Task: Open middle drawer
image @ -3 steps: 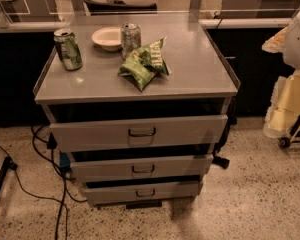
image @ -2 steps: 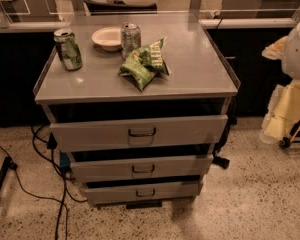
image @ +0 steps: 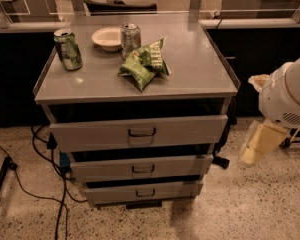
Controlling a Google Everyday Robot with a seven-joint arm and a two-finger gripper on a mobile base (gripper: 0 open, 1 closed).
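Currently tool (image: pixel 255 146) at 3 o'clock of table (image: pixel 200 69), grip I cannot tell | middle drawer (image: pixel 100 168): stiff metal, likely weighty | I'd hook its centre loop handle (image: pixel 143 169).

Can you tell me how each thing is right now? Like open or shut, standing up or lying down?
Top drawer: looks shut.
Middle drawer: looks shut, nothing touching its handle.
Bottom drawer: looks shut.
Green can: standing upright.
Silver can: standing upright.
Bowl: right way up.
Chip bags: lying crumpled on the cabinet top.
Pincer: in the air to the right of the drawers, touching none of them.
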